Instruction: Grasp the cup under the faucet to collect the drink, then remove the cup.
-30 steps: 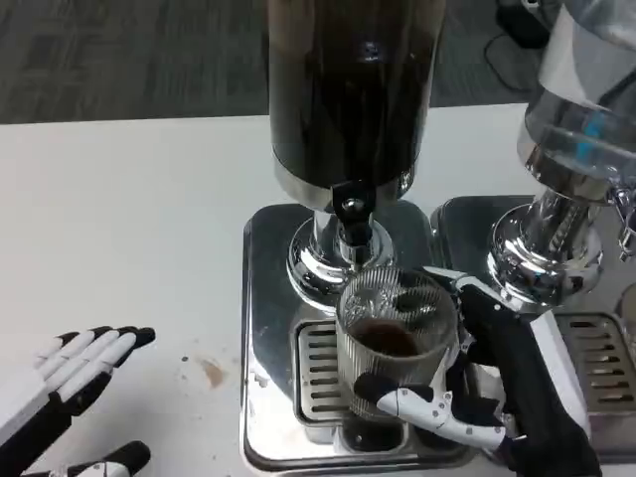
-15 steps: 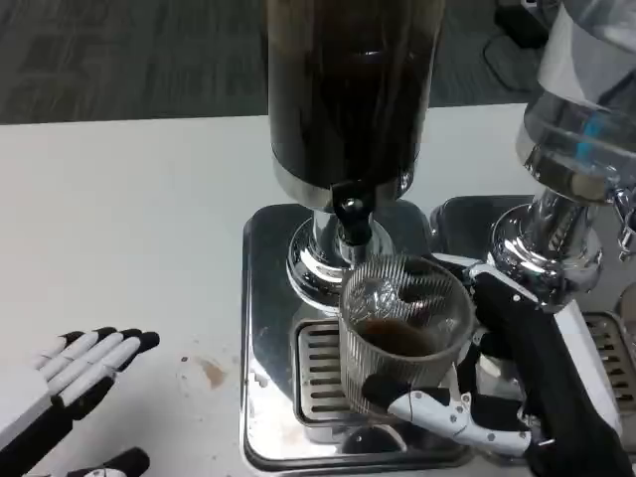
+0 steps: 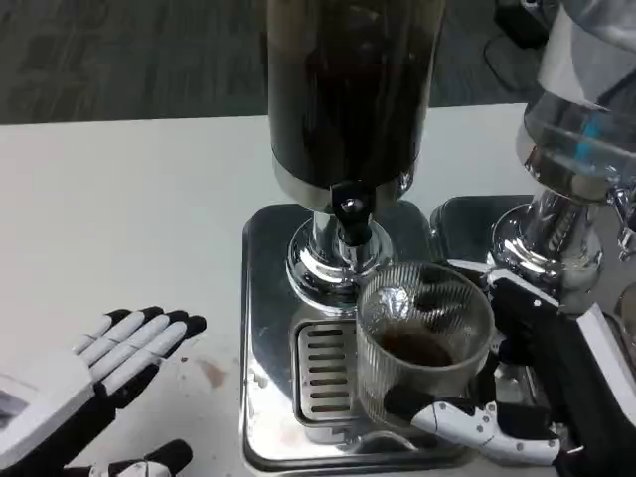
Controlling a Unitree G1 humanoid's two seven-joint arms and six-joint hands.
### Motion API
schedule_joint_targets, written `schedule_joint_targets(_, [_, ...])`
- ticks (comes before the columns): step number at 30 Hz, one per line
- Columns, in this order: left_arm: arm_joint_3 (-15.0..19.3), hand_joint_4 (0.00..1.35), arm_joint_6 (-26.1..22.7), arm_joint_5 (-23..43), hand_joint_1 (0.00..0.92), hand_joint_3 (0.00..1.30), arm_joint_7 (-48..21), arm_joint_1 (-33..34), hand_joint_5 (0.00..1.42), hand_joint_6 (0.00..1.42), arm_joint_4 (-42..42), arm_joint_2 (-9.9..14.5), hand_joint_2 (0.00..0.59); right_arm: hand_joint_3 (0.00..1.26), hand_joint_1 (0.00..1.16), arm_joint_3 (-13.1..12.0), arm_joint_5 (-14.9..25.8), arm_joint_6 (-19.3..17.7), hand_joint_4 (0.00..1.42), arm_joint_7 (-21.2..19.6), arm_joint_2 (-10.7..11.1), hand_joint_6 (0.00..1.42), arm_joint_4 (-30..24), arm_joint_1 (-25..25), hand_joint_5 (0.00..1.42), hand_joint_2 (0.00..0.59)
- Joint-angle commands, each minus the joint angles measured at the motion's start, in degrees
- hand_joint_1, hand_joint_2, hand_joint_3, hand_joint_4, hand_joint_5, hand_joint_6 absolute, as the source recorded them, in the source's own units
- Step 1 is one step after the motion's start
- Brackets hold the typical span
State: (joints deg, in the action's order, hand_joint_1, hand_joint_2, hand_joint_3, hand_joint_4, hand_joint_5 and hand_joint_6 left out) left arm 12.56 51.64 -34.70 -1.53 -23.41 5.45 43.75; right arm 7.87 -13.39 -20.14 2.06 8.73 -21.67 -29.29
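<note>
grey carpet is running along the top of the head view, and below it the white bench is spreading across the left side. at the lower left the left hand is hovering over the bench with its fingers spread wide and holding nothing; since a second ago it has been moving up and to the right. just right of it a small brownish stain is sitting on the bench.

at centre the dark drink dispenser is standing on its shiny metal base, with the black faucet hanging at its front and the slotted drip grille lying below. the cup is a clear ribbed glass with a little dark drink in the bottom. it is sitting lower right of the faucet, over the right end of the grille, no longer under the spout as it was a second ago. whether it is touching the grille is hard to tell.

the right hand is gripping the cup, white and black fingers wrapping round its lower front while the black back of the hand is lying against its right side; hand and cup have been shifting rightward together. the wrist is being cut off by the lower right corner. at far right a second dispenser with a clear tank is being cropped by the edge.
</note>
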Motion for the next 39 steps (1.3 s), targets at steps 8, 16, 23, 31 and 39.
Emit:
schedule_joint_targets(8, [3.68,0.0,-12.4,-8.71,0.0,0.0,0.29,-7.35,0.0,0.0,-17.62,-4.23,0.252,0.53,0.94,-0.51,0.61,-2.6,0.63,-0.47,-0.57,1.23,-5.02,-3.23,0.89,0.142])
schedule_joint_targets(16, [2.85,0.0,-15.27,-8.37,0.0,0.0,0.35,-9.59,0.0,0.0,-19.75,-5.9,0.249,0.54,0.94,-1.24,3.18,-1.21,0.63,1.43,0.34,1.23,-6.39,-4.88,0.89,0.146])
schedule_joint_targets(23, [2.42,0.0,-16.63,-7.97,0.0,0.0,0.23,-9.64,0.0,0.0,-19.84,-6.21,0.251,0.55,0.94,-1.35,3.29,-1.77,0.64,0.71,-0.38,1.23,-6.71,-5.73,0.9,0.154])
schedule_joint_targets(31, [2.25,0.0,-16.31,-7.18,0.0,0.0,0.53,-8.75,0.0,0.0,-18.07,-5.64,0.256,0.55,0.94,-0.46,0.97,-0.31,0.64,0.74,-1.28,1.23,-8.01,-5.12,0.9,0.155])
schedule_joint_targets(39, [2.69,0.0,-14.74,-6.18,0.0,0.0,1.06,-8.48,0.0,0.0,-15.73,-4.57,0.254,0.55,0.94,0.64,-0.69,-0.12,0.64,0.32,-2.64,1.21,-8.3,-5.8,0.9,0.153])
